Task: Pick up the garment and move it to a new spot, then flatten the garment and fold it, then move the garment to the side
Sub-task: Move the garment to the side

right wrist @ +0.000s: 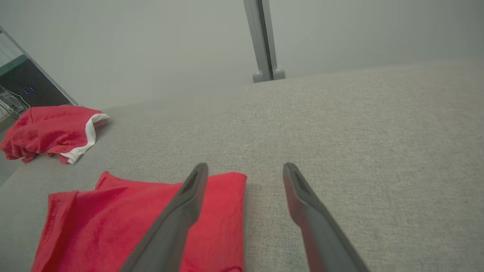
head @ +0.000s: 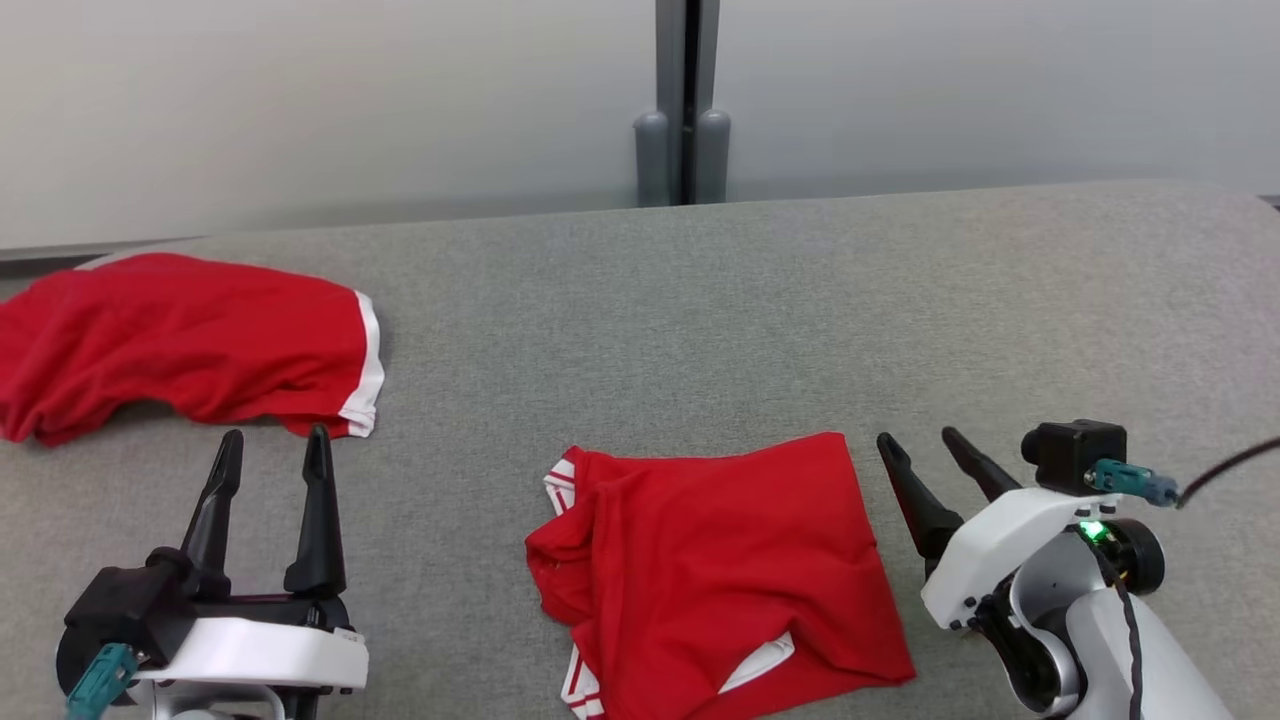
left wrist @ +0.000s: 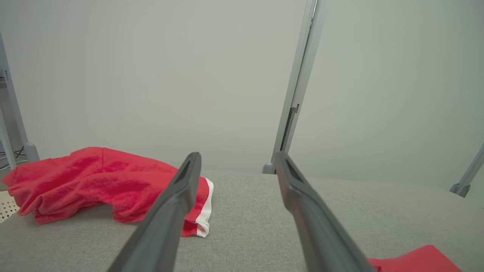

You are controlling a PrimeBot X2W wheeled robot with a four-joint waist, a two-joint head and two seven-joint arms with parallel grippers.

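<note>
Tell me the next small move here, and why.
Probably ease the right gripper sideways onto the folded red garment at its right edge and pinch there. It already lies folded between the open, empty left gripper and the right one, which sits just beside that edge, so moving it aside seems next.

We see the folded garment (head: pixel 715 560) cut off by the head view's bottom edge, the crumpled garment (head: pixel 180 340) by its left.

There are two red garments (head: pixel 715 560) (head: pixel 190 340) and two pincers (head: pixel 275 433) (head: pixel 915 434).
</note>
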